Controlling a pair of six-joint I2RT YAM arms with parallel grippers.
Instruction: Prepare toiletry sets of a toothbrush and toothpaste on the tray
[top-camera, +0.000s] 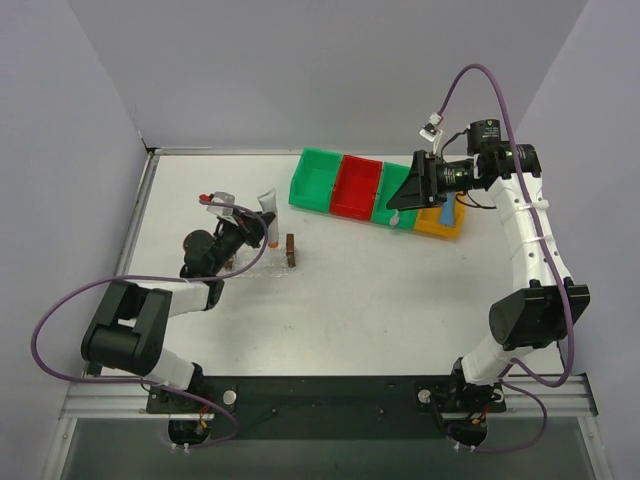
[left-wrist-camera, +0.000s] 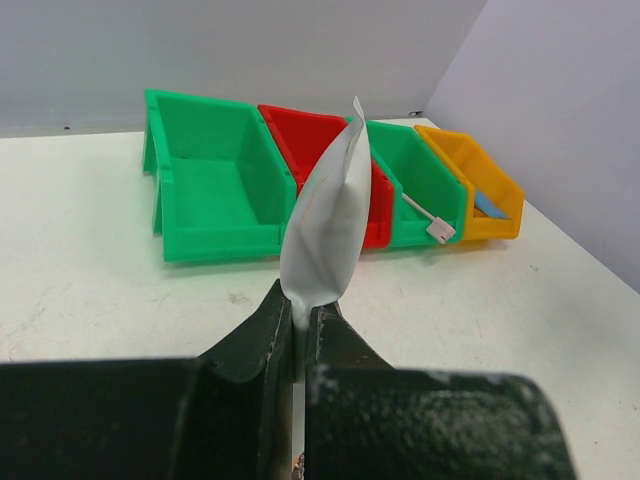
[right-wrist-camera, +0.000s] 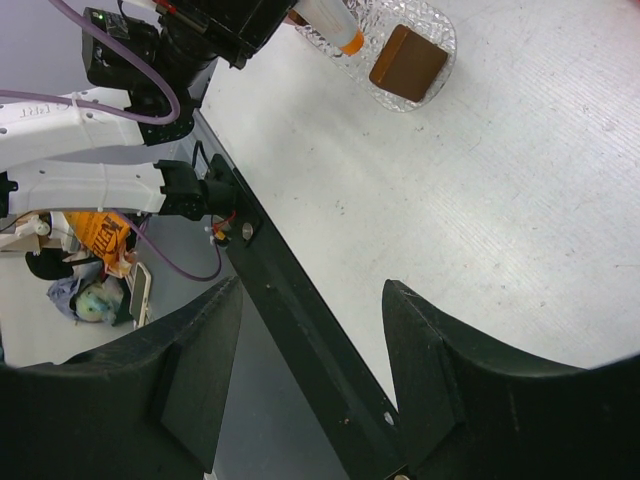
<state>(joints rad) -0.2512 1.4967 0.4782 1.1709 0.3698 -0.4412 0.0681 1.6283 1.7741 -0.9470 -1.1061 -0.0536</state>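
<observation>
1. White tabletop (top-camera: 400, 290), grey walls all round, two arms at work.
2. Left gripper (left-wrist-camera: 300, 312): jaws pinched to a sliver, clamped on the pale grey-white toothpaste tube (left-wrist-camera: 325, 225). Crimped end points up and away from the wrist camera.
3. Overhead, that tube (top-camera: 267, 208) stands nearly upright, orange cap (top-camera: 271, 242) downward, over the clear tray (top-camera: 262, 266). Whether the cap touches the tray, I cannot tell.
4. One brown block (top-camera: 291, 250) shows at the tray's right end; another partly shows at the other end, beside the arm.
5. Right gripper (right-wrist-camera: 312, 300): fingers part open, nothing between them. It hangs over the bins (top-camera: 405, 197), well apart from the tray.
6. Count: four bins in a row, namely green (top-camera: 318, 180), red (top-camera: 358, 190), green (top-camera: 393, 205) and yellow (top-camera: 440, 230). Two tubes: the held one, and a blue toothpaste tube (top-camera: 447, 212) lying in the yellow bin.
7. The right wrist view shows the cap (right-wrist-camera: 350, 42) poking out beneath the left gripper, beside a brown block (right-wrist-camera: 407, 62).
8. Only the left wrist view shows the grip itself, with the blue tube (left-wrist-camera: 487, 205) far behind.
</observation>
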